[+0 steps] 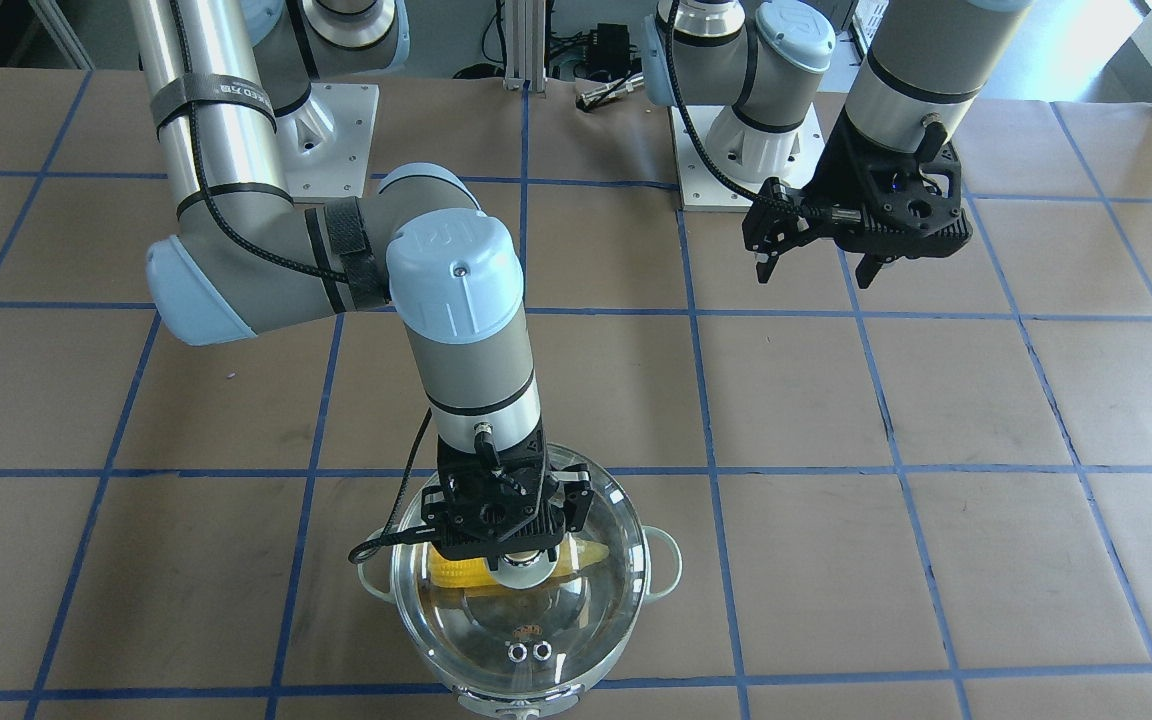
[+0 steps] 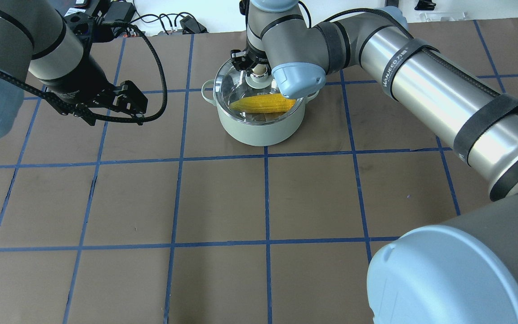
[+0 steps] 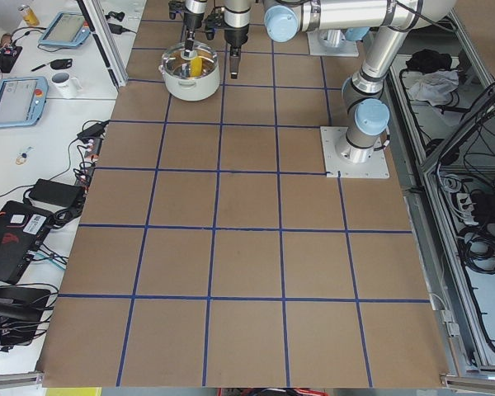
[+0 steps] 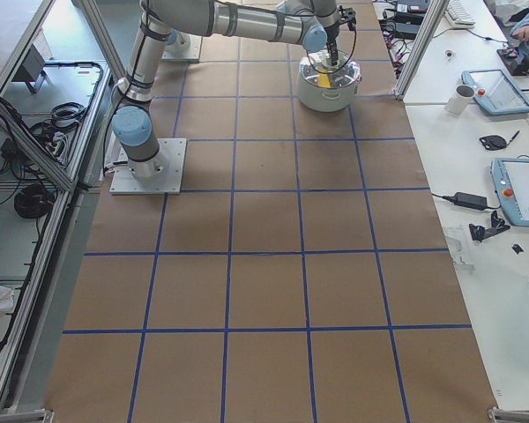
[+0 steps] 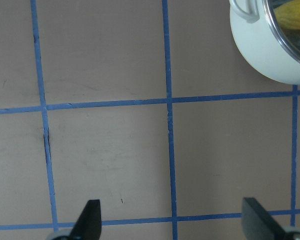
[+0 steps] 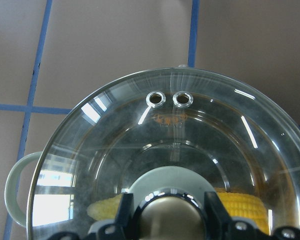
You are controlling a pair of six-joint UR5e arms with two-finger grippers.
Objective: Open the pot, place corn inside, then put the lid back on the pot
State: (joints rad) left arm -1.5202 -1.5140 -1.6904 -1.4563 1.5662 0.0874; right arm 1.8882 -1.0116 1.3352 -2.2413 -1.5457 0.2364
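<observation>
The pale mint-green pot stands on the table at the far middle. The glass lid sits on its rim. The yellow corn lies inside the pot, under the glass. My right gripper is straight above the lid. In the right wrist view its fingers press both sides of the beige knob. My left gripper is open and empty, and it hovers above the table apart from the pot. The left wrist view shows the pot at its top right corner.
The table is covered in brown paper with a blue tape grid. Both arm bases stand at the robot's edge. Side tables with tablets, a mug and cables lie beyond the pot's end of the table.
</observation>
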